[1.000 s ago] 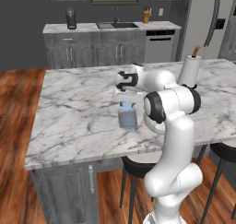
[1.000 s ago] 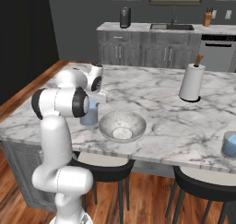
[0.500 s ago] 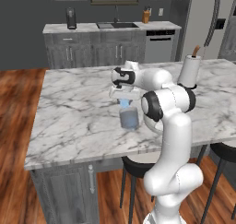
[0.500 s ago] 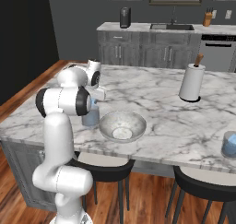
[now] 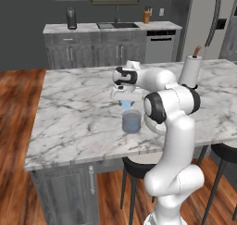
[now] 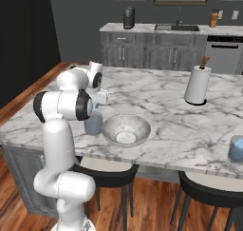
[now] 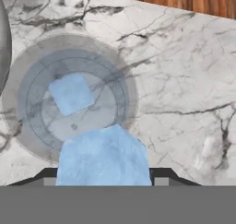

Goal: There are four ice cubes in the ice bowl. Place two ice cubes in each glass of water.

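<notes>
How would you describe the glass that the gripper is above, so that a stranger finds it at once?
On the marble island, look near the front edge, beside the wide ice bowl. The glass of water is the short grey-blue tumbler under the gripper; one ice cube already lies inside.

Glass of water (image 5: 131,121) left of ice bowl (image 6: 126,130), ice cube (image 7: 71,94) inside glass
</notes>
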